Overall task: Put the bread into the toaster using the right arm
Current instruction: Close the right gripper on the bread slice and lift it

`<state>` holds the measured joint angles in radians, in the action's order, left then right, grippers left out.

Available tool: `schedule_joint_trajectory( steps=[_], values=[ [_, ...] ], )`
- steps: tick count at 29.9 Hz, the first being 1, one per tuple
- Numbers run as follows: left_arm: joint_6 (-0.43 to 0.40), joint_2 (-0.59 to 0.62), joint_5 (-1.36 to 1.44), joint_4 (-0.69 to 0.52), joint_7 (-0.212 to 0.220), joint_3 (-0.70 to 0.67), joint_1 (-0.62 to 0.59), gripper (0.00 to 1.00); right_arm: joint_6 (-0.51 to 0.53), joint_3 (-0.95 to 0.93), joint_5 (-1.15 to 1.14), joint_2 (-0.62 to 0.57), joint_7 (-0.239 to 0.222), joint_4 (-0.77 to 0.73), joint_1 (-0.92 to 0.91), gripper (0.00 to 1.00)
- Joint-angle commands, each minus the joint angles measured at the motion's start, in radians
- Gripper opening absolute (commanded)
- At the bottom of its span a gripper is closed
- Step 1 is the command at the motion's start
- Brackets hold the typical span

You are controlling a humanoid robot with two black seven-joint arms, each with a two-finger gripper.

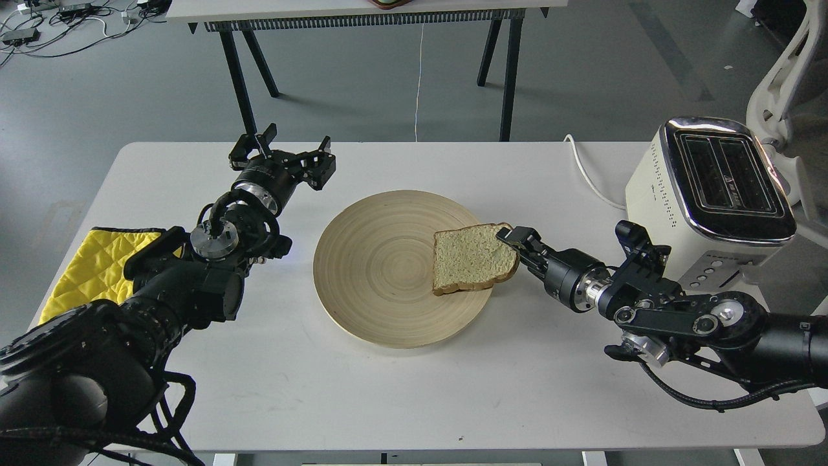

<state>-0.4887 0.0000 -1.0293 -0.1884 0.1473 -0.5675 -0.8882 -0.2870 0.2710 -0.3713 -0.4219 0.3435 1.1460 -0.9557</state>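
Note:
The bread (469,259) lies on the right part of a round wooden plate (375,272), its right edge over the plate's rim. My right gripper (511,241) comes in from the right and is closed on the bread's upper right corner; one dark finger shows over the crust, the other is hidden under the slice. The cream toaster (708,194) with a chrome top and two empty black slots stands at the table's right end, behind my right arm. My left gripper (284,155) is open and empty, left of the plate.
A yellow quilted cloth (90,265) lies at the table's left edge under my left arm. The toaster's white cord (585,171) runs from the toaster back to the table's far edge, right of the plate. A second table (362,13) stands beyond, and a white chair (786,71) is behind the toaster.

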Motion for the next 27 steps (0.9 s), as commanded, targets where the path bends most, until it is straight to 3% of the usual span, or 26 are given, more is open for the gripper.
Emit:
schedule_joint_trajectory(
  steps=[1,6,21,27],
  values=[
    [0.0,0.0,0.0,0.0,0.0,0.0,0.0,1.0,0.002,-0.001,0.0,-0.003,-0.001,0.001,0.0,0.19],
    [0.0,0.0,0.0,0.0,0.0,0.0,0.0,1.0,0.002,-0.007,0.0,-0.004,-0.001,0.003,-0.002,0.08],
    [0.0,0.0,0.0,0.0,0.0,0.0,0.0,1.0,-0.024,-0.133,0.005,-0.006,-0.009,-0.012,-0.169,0.06],
    [0.0,0.0,0.0,0.0,0.0,0.0,0.0,1.0,-0.021,-0.119,0.002,-0.112,-0.018,-0.011,-0.291,0.06]
  ],
)
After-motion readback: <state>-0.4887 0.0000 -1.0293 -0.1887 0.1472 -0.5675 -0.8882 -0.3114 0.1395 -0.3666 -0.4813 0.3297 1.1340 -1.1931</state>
